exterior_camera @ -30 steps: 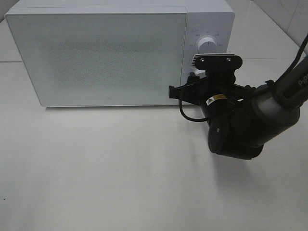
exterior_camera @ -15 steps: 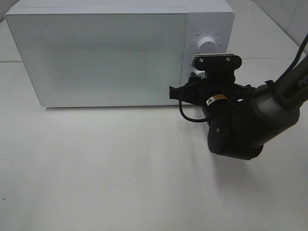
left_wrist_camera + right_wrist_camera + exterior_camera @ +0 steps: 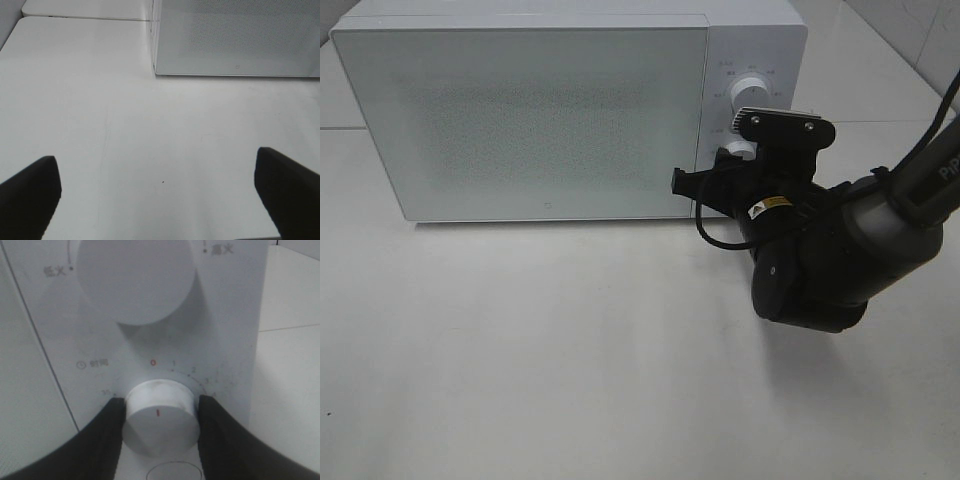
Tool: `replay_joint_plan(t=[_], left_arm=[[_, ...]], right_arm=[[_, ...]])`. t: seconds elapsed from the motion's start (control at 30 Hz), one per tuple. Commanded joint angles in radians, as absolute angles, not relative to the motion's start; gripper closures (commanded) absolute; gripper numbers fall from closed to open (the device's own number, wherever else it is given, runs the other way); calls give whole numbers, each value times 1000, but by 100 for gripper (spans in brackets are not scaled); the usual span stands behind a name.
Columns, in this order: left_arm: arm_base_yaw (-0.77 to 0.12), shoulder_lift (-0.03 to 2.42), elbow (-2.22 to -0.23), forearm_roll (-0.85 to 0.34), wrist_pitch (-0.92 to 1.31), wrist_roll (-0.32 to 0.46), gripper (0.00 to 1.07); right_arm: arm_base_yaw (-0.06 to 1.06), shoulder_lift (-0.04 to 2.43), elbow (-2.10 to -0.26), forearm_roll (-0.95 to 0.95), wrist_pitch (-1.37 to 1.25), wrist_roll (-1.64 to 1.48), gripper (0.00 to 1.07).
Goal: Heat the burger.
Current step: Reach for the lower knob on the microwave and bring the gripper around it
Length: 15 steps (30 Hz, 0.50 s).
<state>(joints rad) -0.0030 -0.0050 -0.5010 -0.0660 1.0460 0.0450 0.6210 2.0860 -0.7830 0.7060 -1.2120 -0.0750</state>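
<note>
Right hand (image 3: 161, 412) shifted on lower knob (image 3: 160, 422), microwave (image 3: 540, 110) interior hidden

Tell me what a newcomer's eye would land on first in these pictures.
The big white microwave at the back of the table, its door shut, dominates the high view. Next comes the black right gripper, clamped on the lower dial of the control panel, whose red mark sits near 0. The left gripper hangs open above the table; no burger shows anywhere.
</note>
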Motion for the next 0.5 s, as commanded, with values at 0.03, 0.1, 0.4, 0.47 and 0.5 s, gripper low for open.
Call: replay_joint_plan(t=[0.03,0.1,0.4,0.47,0.5], left_arm=[[2,-30,-497,-72,1037,47,9],[2,-30,-497,-72,1037,47,9],[2,-30,-497,-72,1037,47,9],[2,-30,-497,-72,1037,47,9],[2,-30,-497,-72,1037,47,9]], right_arm=[[619,2083,-793,674,-1272,105,107],[619,2083,-793,674,-1270,136,107],[619,2083,-793,558,-1312,481,106],[619,2083,-793,557,-1331,584,105],[619,2083,-793,557,-1331,584,105]])
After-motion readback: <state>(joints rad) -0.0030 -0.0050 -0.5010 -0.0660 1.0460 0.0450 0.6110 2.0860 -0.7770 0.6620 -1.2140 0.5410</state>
